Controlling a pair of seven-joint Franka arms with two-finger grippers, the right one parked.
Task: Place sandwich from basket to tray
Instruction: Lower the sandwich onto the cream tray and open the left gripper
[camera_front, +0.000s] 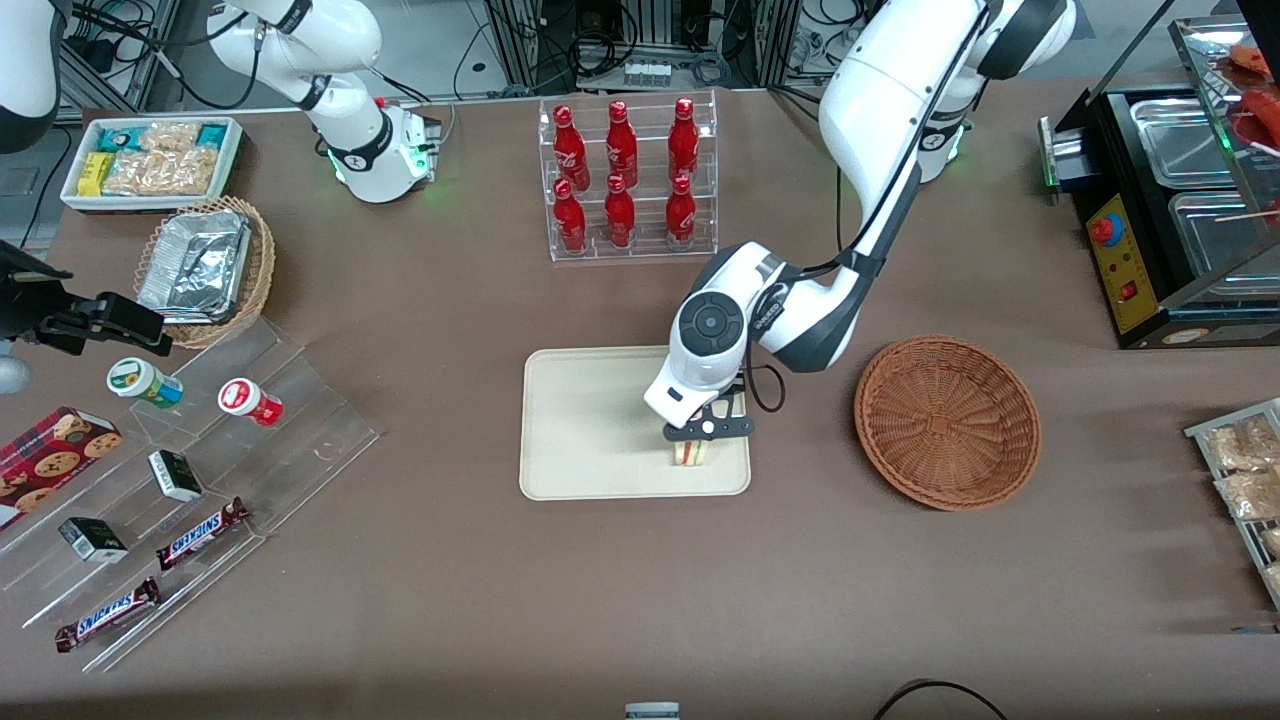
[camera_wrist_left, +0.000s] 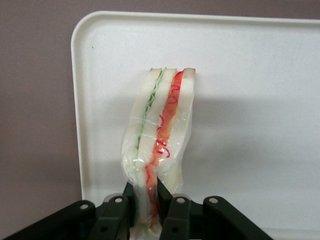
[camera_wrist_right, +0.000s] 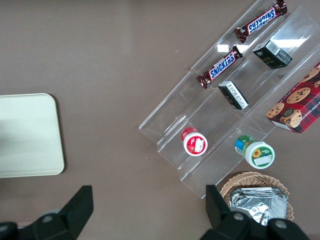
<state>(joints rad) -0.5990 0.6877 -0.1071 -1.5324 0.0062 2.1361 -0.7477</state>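
Front view shows the claw (camera_front: 706, 431) gripping the sandwich (camera_front: 690, 453) over the tray (camera_front: 580, 430), basket (camera_front: 946, 421) empty; only release remains.

1. The sandwich (camera_front: 692, 452) is mostly covered by the pincer (camera_front: 708, 430) in the front view.
2. The tray (camera_wrist_left: 250, 75) is cut off at the wrist picture's edges.
3. The sandwich's gripped end is hidden between the fingers (camera_wrist_left: 120, 212).

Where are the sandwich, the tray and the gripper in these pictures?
sandwich (camera_wrist_left: 159, 130), left wrist view, on its red filling layer.
tray (camera_front: 585, 420), front view, on its bare flat surface.
gripper (camera_front: 708, 432), front view, midway between the fingertips, shut on the sandwich above the tray.
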